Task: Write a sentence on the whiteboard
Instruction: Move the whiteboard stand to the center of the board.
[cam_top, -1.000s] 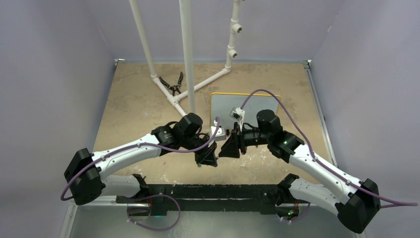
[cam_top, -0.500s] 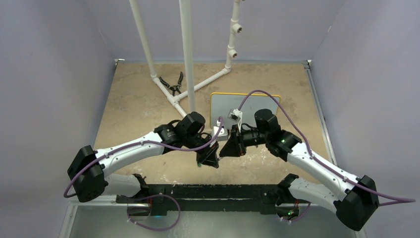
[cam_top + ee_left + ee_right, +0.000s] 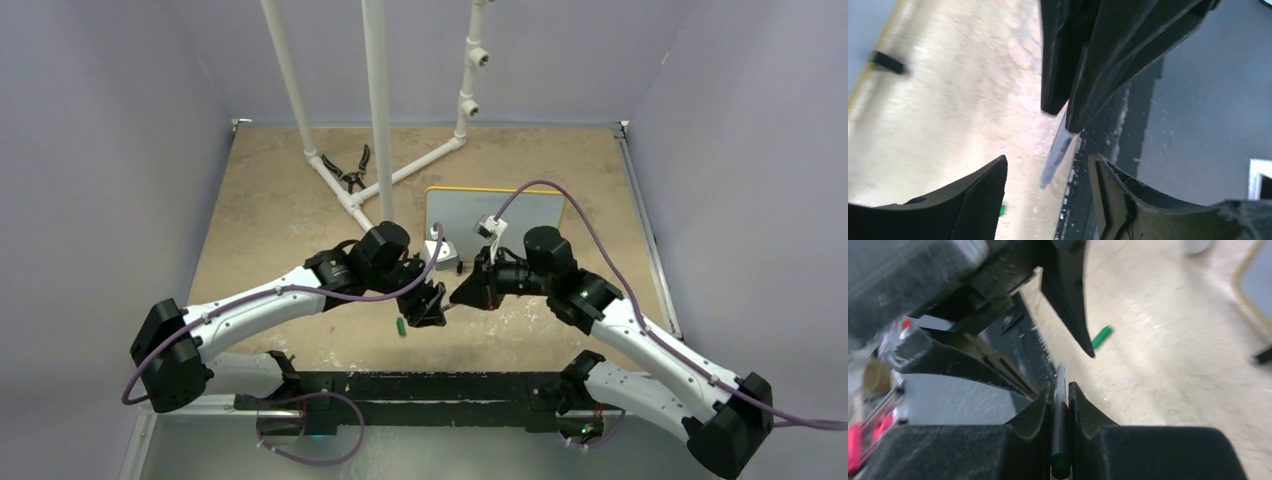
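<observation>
The whiteboard (image 3: 520, 210), white with a yellow-orange rim, lies flat at the table's middle right. Its corner shows in the right wrist view (image 3: 1254, 287). No sentence shows on its visible face. In front of it, my right gripper (image 3: 463, 295) (image 3: 1061, 390) is shut on a slim marker (image 3: 1060, 412), which points toward the left gripper. That marker (image 3: 1060, 146) juts from the right fingers (image 3: 1088, 65) in the left wrist view. My left gripper (image 3: 432, 304) (image 3: 1048, 172) is open and empty, just left of the marker tip. A green cap (image 3: 400, 326) (image 3: 1101, 336) lies on the table below it.
A white PVC pipe frame (image 3: 380, 120) rises from the back of the table, with black pliers (image 3: 350, 170) lying beside it. A black base rail (image 3: 420, 385) runs along the near edge. Grey walls close in the table on the left, right and back.
The left gripper has opened and drawn slightly toward the table's back, leaving the green cap on the table. The right gripper has shut on the marker.
</observation>
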Controlling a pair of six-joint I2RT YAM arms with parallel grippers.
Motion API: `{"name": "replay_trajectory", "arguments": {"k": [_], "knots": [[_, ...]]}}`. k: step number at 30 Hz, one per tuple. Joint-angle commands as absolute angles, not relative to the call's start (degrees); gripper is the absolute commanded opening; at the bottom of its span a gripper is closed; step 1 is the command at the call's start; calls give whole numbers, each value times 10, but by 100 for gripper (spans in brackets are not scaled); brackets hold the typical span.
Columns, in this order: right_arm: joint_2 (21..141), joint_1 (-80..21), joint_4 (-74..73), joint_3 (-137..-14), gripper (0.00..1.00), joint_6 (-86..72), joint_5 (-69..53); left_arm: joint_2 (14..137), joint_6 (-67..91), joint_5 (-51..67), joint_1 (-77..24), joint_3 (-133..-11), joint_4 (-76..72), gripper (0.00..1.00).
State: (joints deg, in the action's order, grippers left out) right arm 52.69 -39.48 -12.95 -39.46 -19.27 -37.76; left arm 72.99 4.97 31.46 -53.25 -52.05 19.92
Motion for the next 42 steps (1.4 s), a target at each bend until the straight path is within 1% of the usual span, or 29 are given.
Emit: {"name": "replay_trajectory", "arguments": {"k": [1,4,5,11,14,17,22,23,24,25,26,27,31,34,37,42], "knots": [[454,-396,-138,-403,0,-221,-152,689,80,188,-520,-554,150,61],[416,-396,-128,-398,0,-250,-50,689,95,172,-501,-570,133,63],[402,-396,-114,-396,0,-254,1,691,101,167,-495,-578,126,63],[325,-396,13,-328,0,-281,122,746,120,170,-464,-654,104,64],[303,-397,38,-310,0,-287,193,780,107,175,-460,-706,107,64],[291,-396,53,-303,0,-280,229,820,91,180,-455,-760,117,64],[279,-396,51,-299,0,-270,250,887,56,204,-448,-846,135,65],[276,-396,46,-300,0,-272,255,898,40,205,-447,-857,140,64],[272,-397,37,-301,0,-277,261,909,31,197,-447,-864,146,60],[267,-397,26,-301,0,-286,273,916,31,179,-448,-871,155,57],[262,-396,13,-303,0,-297,288,920,38,157,-447,-874,162,55],[258,-397,3,-304,0,-307,305,919,49,142,-449,-869,164,54],[246,-397,-42,-304,0,-331,352,874,123,42,-474,-761,99,55],[237,-397,-35,-302,0,-330,356,838,218,-34,-496,-666,49,54],[226,-396,-17,-302,0,-318,344,810,298,-74,-518,-561,-51,52],[210,-396,-13,-303,0,-311,344,837,366,-143,-561,-501,-97,50]]}}
